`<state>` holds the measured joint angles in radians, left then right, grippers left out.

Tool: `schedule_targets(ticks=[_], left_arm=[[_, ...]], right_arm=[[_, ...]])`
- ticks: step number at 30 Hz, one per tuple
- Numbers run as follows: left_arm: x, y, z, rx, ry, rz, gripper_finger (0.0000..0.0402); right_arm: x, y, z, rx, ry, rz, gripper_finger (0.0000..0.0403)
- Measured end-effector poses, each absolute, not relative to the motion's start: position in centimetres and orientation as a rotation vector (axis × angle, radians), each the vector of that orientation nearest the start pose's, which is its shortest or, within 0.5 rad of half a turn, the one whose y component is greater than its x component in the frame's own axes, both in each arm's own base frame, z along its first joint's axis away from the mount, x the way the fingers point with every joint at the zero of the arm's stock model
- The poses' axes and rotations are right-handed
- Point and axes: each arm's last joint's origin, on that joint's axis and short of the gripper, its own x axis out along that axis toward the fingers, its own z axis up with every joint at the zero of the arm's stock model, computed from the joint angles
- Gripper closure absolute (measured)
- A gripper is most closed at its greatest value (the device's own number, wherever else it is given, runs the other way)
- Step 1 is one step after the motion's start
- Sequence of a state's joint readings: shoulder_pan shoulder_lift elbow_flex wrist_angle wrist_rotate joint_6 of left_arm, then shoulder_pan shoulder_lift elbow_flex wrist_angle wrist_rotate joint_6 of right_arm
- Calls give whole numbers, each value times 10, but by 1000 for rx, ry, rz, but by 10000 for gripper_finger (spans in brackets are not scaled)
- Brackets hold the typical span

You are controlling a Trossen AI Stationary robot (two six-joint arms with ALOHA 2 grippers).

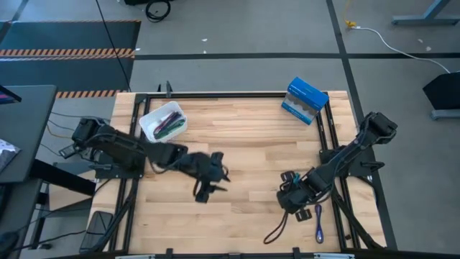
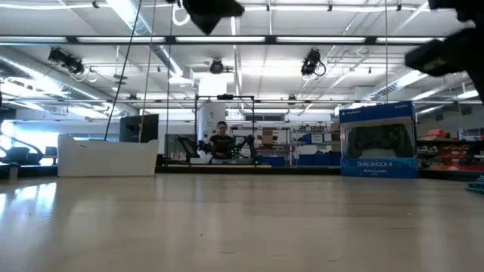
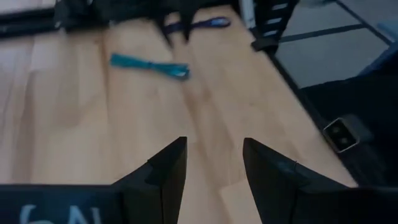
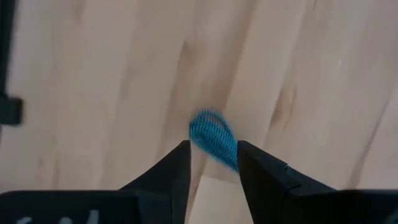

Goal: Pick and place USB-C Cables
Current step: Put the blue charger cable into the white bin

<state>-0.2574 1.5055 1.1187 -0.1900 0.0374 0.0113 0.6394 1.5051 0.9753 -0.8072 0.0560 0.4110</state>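
Right jaws over teal cable, near counter's right front corner.
Right gripper (image 4: 211, 163): jaws apart, teal cable (image 4: 213, 140) below and ahead of the tips, its long axis running out ahead. Purple cable (image 1: 318, 223) just beside, by the front edge. Left gripper (image 3: 212, 163): jaws apart, empty, mid-counter, farther off. Tray (image 1: 149, 126) holds cables, back left.

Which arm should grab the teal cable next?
Right. The right tool already hovers above the teal cable with its fingers open. The left tool is mid-table, empty, well away from it.
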Motion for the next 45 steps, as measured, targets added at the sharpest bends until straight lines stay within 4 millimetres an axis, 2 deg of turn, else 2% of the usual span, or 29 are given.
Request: schedule_targets(ticks=[12, 16, 24, 32, 36, 41, 45], left_arm=[[302, -150, 283, 78, 497, -336, 237], [293, -166, 284, 76, 494, -336, 237], [278, -189, 283, 67, 492, -322, 237], [273, -194, 282, 96, 485, -271, 237], [272, -193, 281, 97, 504, -249, 237], [271, -192, 279, 103, 526, -244, 237], [271, -191, 278, 107, 531, -228, 237]], right_arm=[[199, 135, 162, -186, 1415, 118, 187], [195, 129, 153, -195, 1437, 107, 185], [192, 120, 140, -185, 1443, 90, 205], [195, 113, 140, -172, 1436, 41, 248], [199, 113, 140, -154, 1416, 39, 298], [206, 114, 141, -114, 1347, 50, 381], [210, 113, 142, -102, 1309, 31, 384]])
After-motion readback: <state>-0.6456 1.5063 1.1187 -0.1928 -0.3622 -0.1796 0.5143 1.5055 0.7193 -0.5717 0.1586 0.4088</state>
